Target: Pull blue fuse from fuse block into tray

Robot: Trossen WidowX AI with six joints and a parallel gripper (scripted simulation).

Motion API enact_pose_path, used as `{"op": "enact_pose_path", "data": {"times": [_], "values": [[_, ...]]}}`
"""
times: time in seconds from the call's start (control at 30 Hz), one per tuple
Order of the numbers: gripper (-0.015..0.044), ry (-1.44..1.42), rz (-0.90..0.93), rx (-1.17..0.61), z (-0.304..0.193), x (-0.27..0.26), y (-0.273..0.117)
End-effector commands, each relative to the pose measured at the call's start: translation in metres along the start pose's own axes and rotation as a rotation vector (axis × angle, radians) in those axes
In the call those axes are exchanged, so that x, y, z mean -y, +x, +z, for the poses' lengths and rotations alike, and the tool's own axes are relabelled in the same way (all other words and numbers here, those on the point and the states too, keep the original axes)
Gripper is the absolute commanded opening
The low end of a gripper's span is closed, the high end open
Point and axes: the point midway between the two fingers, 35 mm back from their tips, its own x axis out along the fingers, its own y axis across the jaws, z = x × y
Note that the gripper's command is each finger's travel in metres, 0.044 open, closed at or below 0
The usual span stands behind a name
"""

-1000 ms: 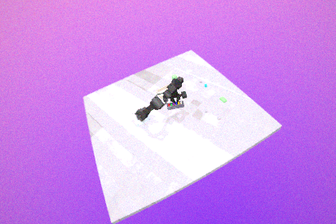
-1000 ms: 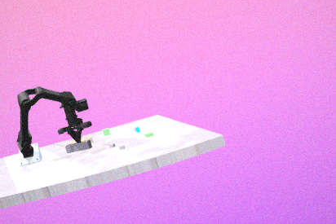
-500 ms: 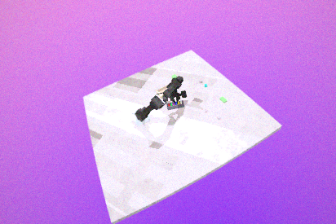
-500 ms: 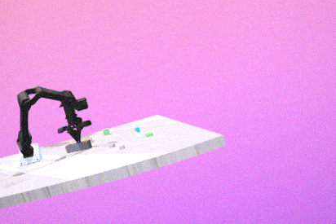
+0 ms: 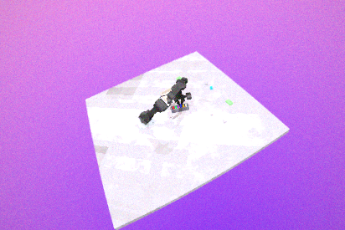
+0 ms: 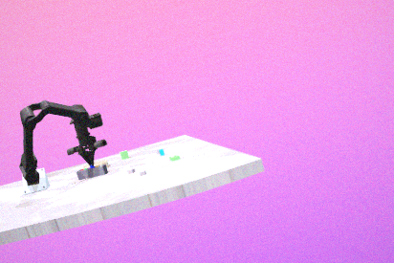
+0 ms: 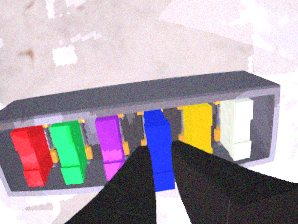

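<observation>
The grey fuse block stands on the table below the arm. My gripper is shut on the blue fuse, one finger on each side. In the wrist view the blue fuse stands higher than its neighbours and overlaps the block's near rim; whether its lower end is clear of the slot is hidden. The purple fuse is left of the fingers, the yellow fuse right of them. A flat tan thing, perhaps the tray, is partly hidden behind the arm.
The red fuse, green fuse and white fuse sit in the block. Green pieces, a cyan piece and a small grey piece lie farther out on the table.
</observation>
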Motion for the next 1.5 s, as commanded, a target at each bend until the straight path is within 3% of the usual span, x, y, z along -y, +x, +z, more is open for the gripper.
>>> {"op": "enact_pose_path", "data": {"times": [0.0,1.47], "values": [[0.0000,0.007,0.001,0.005,0.001,0.001,-0.003],[0.0000,0.003,0.000,0.002,0.000,0.000,-0.025]]}}
